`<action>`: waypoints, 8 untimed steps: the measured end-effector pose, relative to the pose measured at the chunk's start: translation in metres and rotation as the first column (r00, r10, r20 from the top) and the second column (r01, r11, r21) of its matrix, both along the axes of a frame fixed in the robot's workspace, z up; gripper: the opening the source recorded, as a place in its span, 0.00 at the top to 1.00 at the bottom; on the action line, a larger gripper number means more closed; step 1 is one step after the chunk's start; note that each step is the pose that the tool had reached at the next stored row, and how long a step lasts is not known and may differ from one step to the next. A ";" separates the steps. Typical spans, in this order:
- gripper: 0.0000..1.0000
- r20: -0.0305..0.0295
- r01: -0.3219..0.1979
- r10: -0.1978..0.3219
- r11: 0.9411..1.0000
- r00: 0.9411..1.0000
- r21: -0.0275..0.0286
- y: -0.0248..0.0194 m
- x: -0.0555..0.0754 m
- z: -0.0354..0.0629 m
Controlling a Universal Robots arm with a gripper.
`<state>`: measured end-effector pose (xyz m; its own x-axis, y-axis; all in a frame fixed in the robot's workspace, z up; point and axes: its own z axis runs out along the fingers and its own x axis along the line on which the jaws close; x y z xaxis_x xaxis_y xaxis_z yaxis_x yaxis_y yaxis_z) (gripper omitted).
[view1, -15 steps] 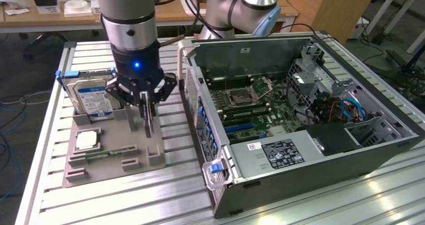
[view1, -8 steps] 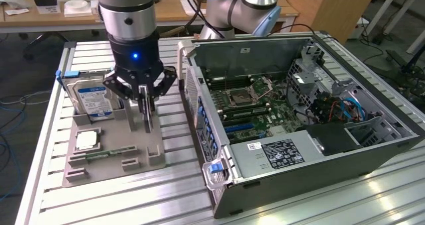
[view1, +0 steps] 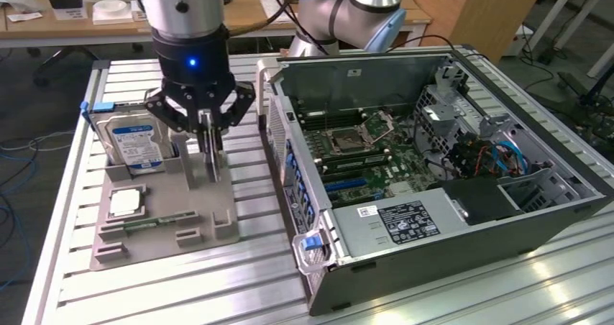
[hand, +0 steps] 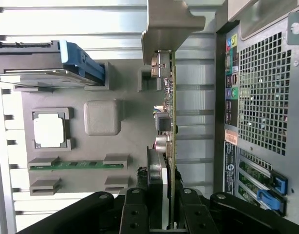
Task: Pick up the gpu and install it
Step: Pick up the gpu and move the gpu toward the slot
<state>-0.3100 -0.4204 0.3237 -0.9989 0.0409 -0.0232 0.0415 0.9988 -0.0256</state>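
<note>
Pick-up step. Hand (view1: 208, 145) clamped on top edge of gpu (view1: 214, 171), which stands on edge in grey holder (view1: 158, 242) beside open computer case (view1: 537, 217). Clearing the slot probably calls for a straight, untilted lift.

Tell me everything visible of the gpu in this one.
The gpu is a thin green circuit board seen edge-on, with components on one face and a silvery metal bracket at one end. It stands upright on its long edge at the grey holder, beside the computer case. The gripper has its jaws closed on its two faces. Whether it sits in the holder's slot or is lifted I cannot tell.
</note>
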 end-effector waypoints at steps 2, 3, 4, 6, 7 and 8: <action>0.72 0.000 0.000 0.000 1.000 1.000 0.000 0.0000 0.000 0.0070; 0.72 0.000 0.000 0.000 1.000 1.000 0.000 0.0000 0.000 0.0109; 0.72 0.000 0.000 0.000 1.000 1.000 0.000 0.0000 0.000 0.0149; 0.72 0.000 0.000 0.000 1.000 1.000 0.000 0.0000 0.000 0.0223; 0.72 0.000 0.000 0.000 1.000 1.000 0.000 0.0000 0.000 0.0257; 0.72 0.000 0.000 0.000 1.000 1.000 0.000 0.0000 0.000 0.0292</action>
